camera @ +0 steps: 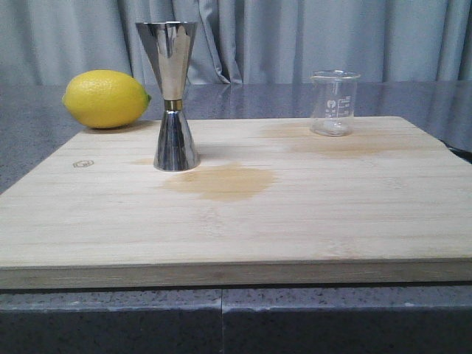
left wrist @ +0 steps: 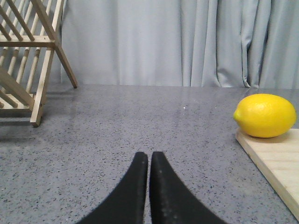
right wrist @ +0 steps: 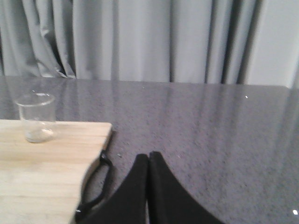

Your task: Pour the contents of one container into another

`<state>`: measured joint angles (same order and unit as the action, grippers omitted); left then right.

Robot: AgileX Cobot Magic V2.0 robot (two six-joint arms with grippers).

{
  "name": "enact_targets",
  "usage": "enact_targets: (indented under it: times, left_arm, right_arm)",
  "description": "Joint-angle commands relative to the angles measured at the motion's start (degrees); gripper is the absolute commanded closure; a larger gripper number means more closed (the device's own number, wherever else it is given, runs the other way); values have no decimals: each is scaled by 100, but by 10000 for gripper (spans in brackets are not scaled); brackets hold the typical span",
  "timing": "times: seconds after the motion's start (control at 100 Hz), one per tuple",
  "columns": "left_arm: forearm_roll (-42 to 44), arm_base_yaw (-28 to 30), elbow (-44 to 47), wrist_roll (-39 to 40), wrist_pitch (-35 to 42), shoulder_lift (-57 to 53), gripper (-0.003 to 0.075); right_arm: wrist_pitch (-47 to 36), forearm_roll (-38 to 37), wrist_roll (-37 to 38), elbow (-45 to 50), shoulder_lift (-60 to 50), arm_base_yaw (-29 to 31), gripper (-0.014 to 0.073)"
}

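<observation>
The small clear glass beaker with white marks stands upright at the back right of the wooden board; it also shows in the right wrist view as the beaker. The tall steel jigger with a brass waist band stands upright at the board's back left. Neither arm shows in the front view. My left gripper is shut over bare grey counter, left of the board. My right gripper is shut over the counter, off the board's right edge, apart from the beaker.
A yellow lemon lies at the board's back left corner, also seen as the lemon. A wooden rack stands far left on the counter. A black cable lies beside the board's right edge. A damp stain marks the board's middle.
</observation>
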<state>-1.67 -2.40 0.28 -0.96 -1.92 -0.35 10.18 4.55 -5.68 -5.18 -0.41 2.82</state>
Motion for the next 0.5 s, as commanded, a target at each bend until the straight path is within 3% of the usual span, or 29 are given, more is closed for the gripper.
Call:
enact_targets:
  times: [0.0, 0.21, 0.36, 0.49]
  left_arm:
    - [-42, -36, 159, -8, 411, -119, 739]
    - [-42, -36, 159, -8, 411, -119, 739]
    - [-42, -36, 159, -8, 411, -119, 739]
    - [-42, -36, 159, -8, 411, -119, 739]
  right_arm:
    - [-499, 18, 170, 0, -131, 166, 666]
    - [-551, -749, 962, 226, -131, 166, 666]
    - [-899, -776, 1155, 649, -131, 2, 666]
    - [-718, -789, 1155, 634, -131, -129, 666]
